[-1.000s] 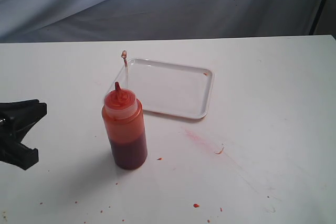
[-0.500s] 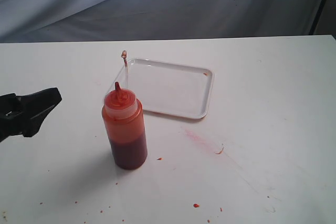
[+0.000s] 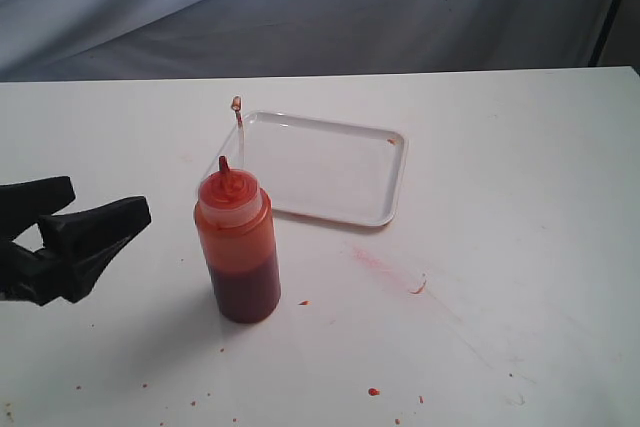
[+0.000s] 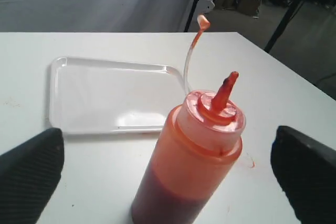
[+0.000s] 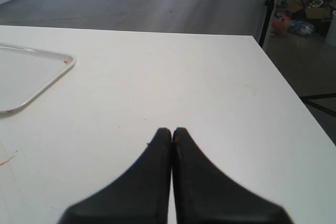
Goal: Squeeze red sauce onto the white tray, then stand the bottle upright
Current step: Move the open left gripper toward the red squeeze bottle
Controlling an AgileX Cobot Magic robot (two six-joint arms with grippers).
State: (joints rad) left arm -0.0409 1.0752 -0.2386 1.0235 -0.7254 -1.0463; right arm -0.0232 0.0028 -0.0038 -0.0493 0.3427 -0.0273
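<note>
The bottle stands upright on the white table, just in front of the white tray's near left corner. Its tethered cap sticks up on a thin strap. Red sauce shows as the dark fill in its lower part. My left gripper is open, left of the bottle and apart from it. In the left wrist view the bottle stands between the wide-apart fingers, touching neither, with the tray behind. My right gripper is shut and empty over bare table, the tray's corner off to one side.
Dried red specks and a pinkish smear mark the table in front of the tray. A grey cloth backdrop hangs behind the table's far edge. The right wrist view shows the table's side edge with floor clutter beyond.
My left gripper has moved right toward the bottle and its jaws have opened wide. The bottle, the tray and the right gripper have not moved.
</note>
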